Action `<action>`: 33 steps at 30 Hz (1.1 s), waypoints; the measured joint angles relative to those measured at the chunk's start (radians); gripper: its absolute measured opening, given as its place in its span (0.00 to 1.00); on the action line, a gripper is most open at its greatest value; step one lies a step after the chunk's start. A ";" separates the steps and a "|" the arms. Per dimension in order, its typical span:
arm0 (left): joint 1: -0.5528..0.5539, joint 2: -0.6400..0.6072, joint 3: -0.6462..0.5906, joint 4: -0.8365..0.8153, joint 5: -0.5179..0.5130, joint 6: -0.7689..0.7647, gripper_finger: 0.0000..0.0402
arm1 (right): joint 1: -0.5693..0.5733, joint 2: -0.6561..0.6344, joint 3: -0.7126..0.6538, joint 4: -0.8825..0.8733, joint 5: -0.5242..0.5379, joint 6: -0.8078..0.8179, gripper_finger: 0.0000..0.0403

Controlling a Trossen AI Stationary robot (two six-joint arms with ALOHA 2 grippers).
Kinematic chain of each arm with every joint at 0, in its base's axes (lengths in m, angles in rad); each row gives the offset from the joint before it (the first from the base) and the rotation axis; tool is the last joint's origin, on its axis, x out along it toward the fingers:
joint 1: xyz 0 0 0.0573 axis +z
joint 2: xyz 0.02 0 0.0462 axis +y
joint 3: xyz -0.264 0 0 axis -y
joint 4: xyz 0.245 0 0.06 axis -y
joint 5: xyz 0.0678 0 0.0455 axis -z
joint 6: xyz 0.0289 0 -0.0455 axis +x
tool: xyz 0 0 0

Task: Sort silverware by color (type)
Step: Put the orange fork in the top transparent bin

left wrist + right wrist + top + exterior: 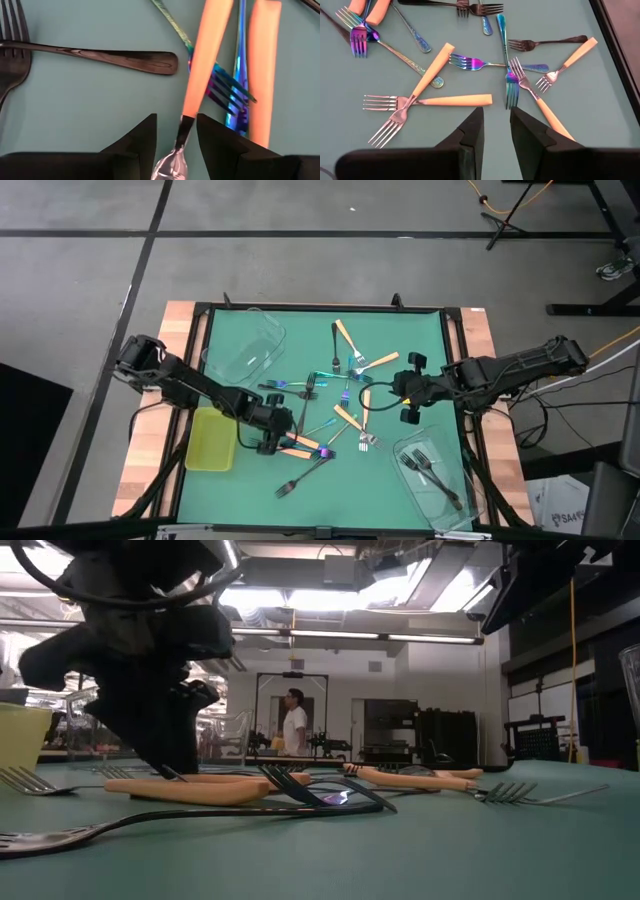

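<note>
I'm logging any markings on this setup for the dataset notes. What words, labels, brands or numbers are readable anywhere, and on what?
None can be read with certainty. The forks, the clear tubs, the yellow-green tray and the green table mat show no lettering, but a white package on the floor at the right has large, partly legible letters.

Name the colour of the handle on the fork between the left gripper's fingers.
Orange-tan handle, clearest in the left wrist view.

Left gripper (283,442) low at table, fingers (142,137) parted. Right gripper (392,391) hovering mid-table, fingers (472,127) narrowly apart.
</note>
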 joint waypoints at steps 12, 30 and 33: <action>0.002 0.000 0.000 0.000 0.034 0.000 0.33 | 0.000 0.000 0.000 -0.001 0.000 0.000 0.21; 0.006 0.063 0.002 0.016 0.053 0.001 0.33 | 0.000 0.000 0.000 -0.005 0.001 0.000 0.21; 0.006 0.064 0.002 0.015 0.053 0.001 0.33 | 0.000 0.000 0.000 -0.005 0.000 0.000 0.21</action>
